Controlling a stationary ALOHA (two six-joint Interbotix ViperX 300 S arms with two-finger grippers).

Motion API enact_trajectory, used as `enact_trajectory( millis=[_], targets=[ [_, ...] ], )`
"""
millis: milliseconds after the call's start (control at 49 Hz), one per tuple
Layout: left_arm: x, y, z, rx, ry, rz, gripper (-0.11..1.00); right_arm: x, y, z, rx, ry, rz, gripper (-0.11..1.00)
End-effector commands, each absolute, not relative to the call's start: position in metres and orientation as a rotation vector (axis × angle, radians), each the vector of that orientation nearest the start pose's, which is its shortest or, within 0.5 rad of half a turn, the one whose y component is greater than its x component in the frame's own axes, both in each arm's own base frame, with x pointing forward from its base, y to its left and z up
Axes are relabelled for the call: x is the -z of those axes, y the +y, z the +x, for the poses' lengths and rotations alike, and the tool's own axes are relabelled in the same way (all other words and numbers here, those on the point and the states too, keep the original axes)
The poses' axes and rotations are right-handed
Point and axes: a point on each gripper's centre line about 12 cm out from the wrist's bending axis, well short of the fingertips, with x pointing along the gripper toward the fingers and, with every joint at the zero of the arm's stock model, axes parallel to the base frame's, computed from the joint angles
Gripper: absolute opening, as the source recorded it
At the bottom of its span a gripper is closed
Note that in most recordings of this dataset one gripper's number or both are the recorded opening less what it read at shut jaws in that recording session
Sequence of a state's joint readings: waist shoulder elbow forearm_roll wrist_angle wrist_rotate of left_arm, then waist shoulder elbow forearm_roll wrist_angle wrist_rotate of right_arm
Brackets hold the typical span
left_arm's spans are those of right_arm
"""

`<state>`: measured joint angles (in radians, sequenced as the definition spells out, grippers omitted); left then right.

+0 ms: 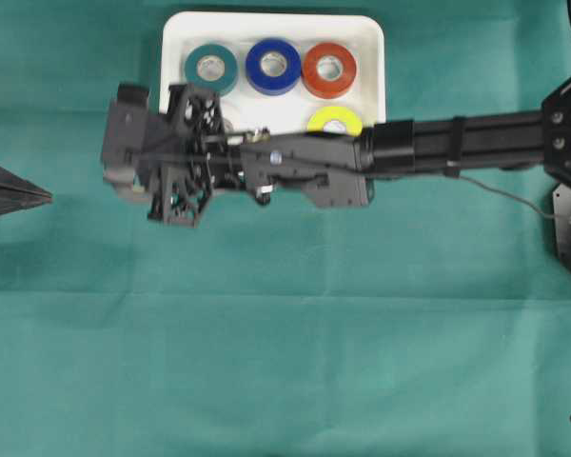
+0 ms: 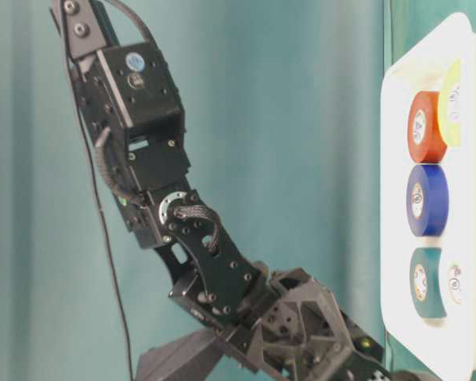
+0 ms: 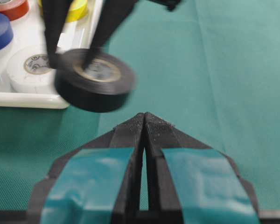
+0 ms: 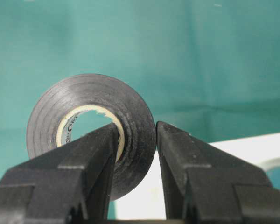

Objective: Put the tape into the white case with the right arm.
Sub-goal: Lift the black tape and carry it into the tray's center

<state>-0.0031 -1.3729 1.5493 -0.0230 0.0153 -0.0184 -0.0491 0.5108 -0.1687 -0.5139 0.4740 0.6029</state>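
Black tape roll — glossy, tan cardboard core — pinched through its wall by the right tool, one finger inside the core. It hangs off the bench, just beside the white case rim. Left tool closed, empty.

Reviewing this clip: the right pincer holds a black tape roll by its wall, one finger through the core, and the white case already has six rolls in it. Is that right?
Not quite. The right pincer does grip the black tape roll through its core, but the white case holds five rolls, not six: teal, blue, red, yellow and white. The left wrist view shows the white one; the overhead view shows the others.
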Motion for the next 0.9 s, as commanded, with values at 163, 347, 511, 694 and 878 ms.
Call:
enact_trajectory(
  millis=[163,347,511,694,878],
  targets=[
    [-0.174,-0.001,0.13,0.001,0.178,-0.045,0.0,-0.211,-0.078,0.551,0.35,0.687,0.06,0.0],
    [-0.174,-0.001,0.13,0.0,0.178,-0.047,0.0,-0.209,-0.096,0.519,0.378,0.702,0.09,0.0],
    [-0.174,-0.001,0.13,0.0,0.178,-0.047,0.0,-0.201,-0.107,0.483,0.394,0.705,0.148,0.0],
    [-0.174,-0.001,0.13,0.0,0.178,-0.047,0.0,-0.188,-0.116,0.443,0.423,0.75,0.176,0.0],
    [-0.174,-0.001,0.13,0.001,0.176,-0.046,0.0,-0.181,-0.125,0.419,0.443,0.763,0.195,0.0]
  ],
)
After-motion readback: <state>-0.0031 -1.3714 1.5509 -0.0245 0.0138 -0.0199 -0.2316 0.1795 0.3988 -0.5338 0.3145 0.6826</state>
